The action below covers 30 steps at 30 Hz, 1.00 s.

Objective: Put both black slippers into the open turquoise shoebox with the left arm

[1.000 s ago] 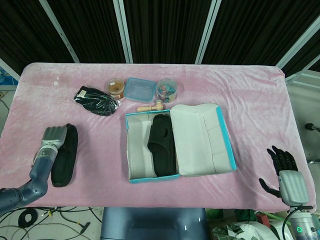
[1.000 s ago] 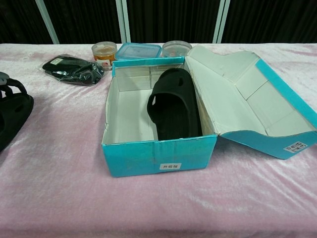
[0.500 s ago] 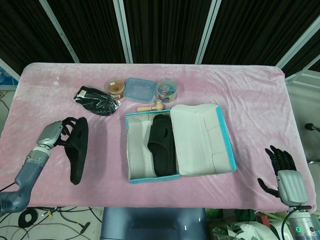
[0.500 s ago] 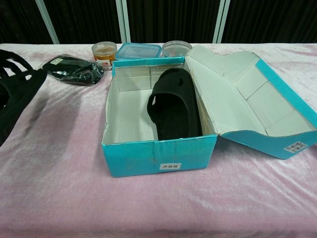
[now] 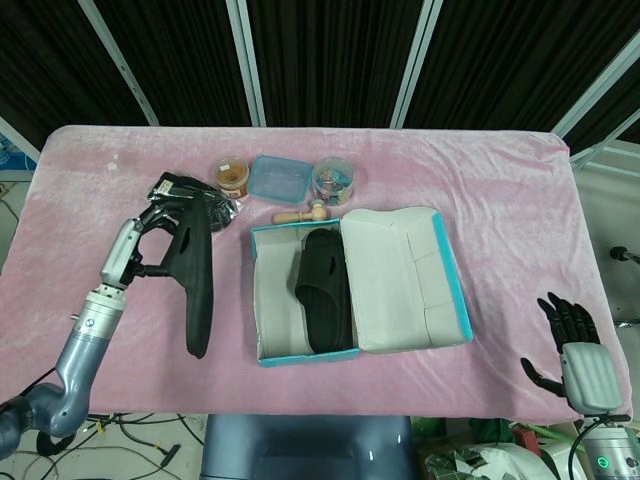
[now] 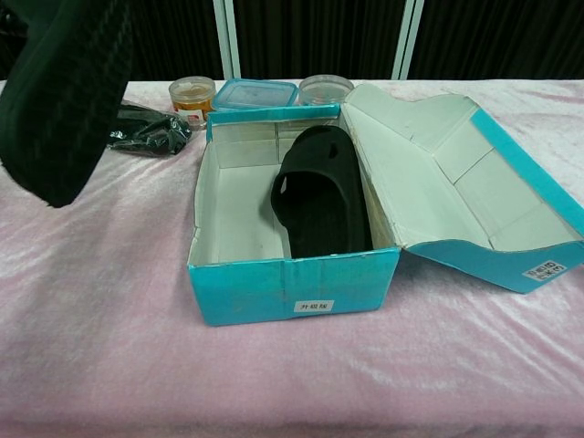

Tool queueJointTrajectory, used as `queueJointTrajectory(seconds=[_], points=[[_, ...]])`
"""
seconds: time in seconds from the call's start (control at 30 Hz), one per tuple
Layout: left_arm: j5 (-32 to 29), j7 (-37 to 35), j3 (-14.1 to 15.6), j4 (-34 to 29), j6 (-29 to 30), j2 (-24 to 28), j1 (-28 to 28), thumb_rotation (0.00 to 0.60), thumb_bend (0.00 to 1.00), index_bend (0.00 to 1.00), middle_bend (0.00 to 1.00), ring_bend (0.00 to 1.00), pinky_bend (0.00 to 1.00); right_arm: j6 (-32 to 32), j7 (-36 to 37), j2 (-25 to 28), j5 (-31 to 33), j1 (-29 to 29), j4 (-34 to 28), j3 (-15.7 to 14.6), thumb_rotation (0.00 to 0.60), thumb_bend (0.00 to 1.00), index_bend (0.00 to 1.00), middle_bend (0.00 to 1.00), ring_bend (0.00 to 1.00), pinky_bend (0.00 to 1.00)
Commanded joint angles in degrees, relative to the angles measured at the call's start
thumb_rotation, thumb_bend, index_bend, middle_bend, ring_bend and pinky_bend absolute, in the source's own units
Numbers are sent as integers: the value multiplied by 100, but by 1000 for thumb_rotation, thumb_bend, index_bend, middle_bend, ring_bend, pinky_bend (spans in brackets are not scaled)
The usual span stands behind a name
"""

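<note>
My left hand (image 5: 150,235) holds a black slipper (image 5: 195,280) in the air, left of the turquoise shoebox (image 5: 262,300). The slipper hangs on edge, its heel pointing toward me; in the chest view its ribbed sole (image 6: 64,100) fills the upper left. The other black slipper (image 5: 324,290) lies inside the shoebox (image 6: 292,283), against its right side (image 6: 319,192). The box lid (image 5: 405,275) is folded open to the right. My right hand (image 5: 578,355) rests open, fingers spread, at the near right table edge, holding nothing.
Behind the box stand an orange jar (image 5: 232,176), a blue-lidded container (image 5: 279,178), a clear jar of coloured bits (image 5: 333,180) and a wooden piece (image 5: 303,213). A black item in a plastic bag (image 5: 175,195) lies behind the lifted slipper. Pink cloth covers the table (image 5: 500,190).
My left hand has lifted the slipper off the table at the near left and carried it up and rightward toward the box. The slipper now hangs on edge. My right hand stays put.
</note>
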Motion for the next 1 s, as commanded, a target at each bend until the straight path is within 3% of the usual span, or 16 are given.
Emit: queueJointTrajectory(seconds=[0.03,0.23,0.53,1.0], points=[[-80,885,-313,-73,580,-786,-309,600,0,267,531,465,436,12,16,1,5,-11,10,-2,600,199,0,17,0,42],[107,1374,-328,615,917,-1679,-738,600,0,268,531,465,436,36,62,4,33,-47,42,-9,600,199,0,17,0,42],[317,1392,-107,1869,1146,-2648,-1112,600,0,268,533,465,436,82,127,40,79,-105,74,-4,600,200,0,17,0,42],[352,1116,314,3060,1199,-3250,-1102,600,0,266,534,465,436,82,149,31,69,-121,91,-7,600,199,0,17,0,42]])
